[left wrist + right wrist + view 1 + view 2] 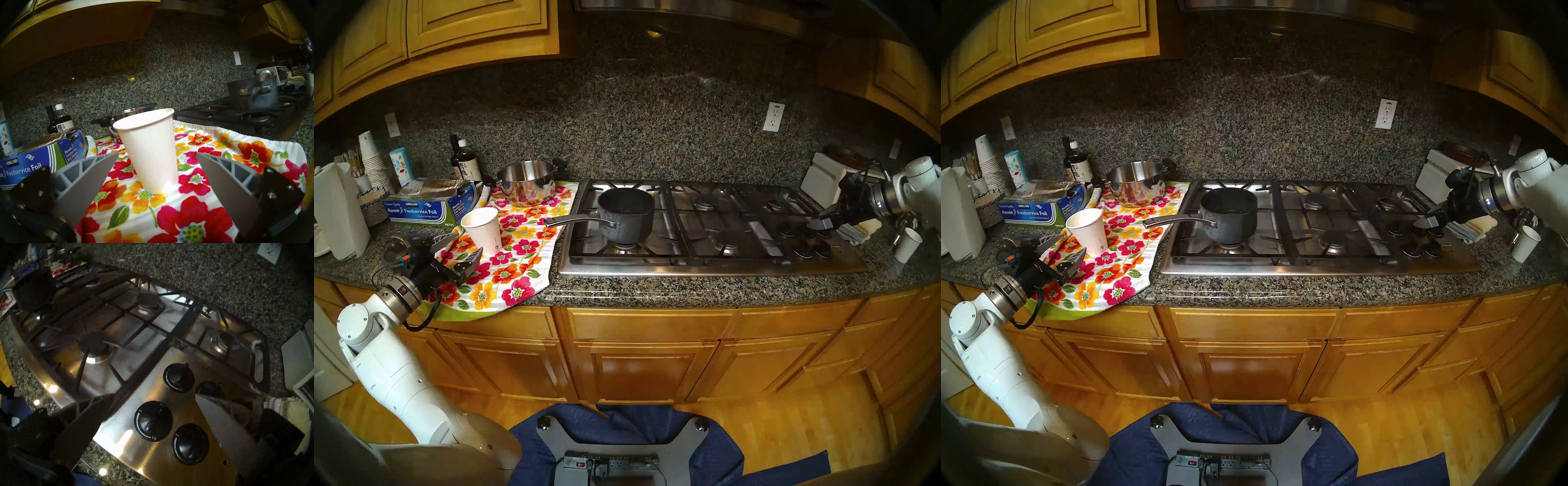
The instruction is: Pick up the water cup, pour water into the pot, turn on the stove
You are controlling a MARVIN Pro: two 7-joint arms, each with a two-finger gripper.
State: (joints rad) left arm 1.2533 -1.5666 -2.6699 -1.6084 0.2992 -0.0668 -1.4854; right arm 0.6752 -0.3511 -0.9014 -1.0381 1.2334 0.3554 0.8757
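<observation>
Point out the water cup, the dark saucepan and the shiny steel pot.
water cup (485, 232): head left view, on its white side wall.
dark saucepan (628, 224): head left view, on its outer wall.
shiny steel pot (531, 191): head left view, on its polished side.

two pots (628, 217) (527, 183), two loose paper cups (482, 229) (907, 244), two bottles (468, 164), five knobs (153, 420).

My right finger (226, 422) hides part of one stove knob (209, 389), so I cannot read its setting. From my left wrist, the water cup (149, 149) covers most of the steel pot (129, 113). The bottle (468, 163) label is too small.
</observation>
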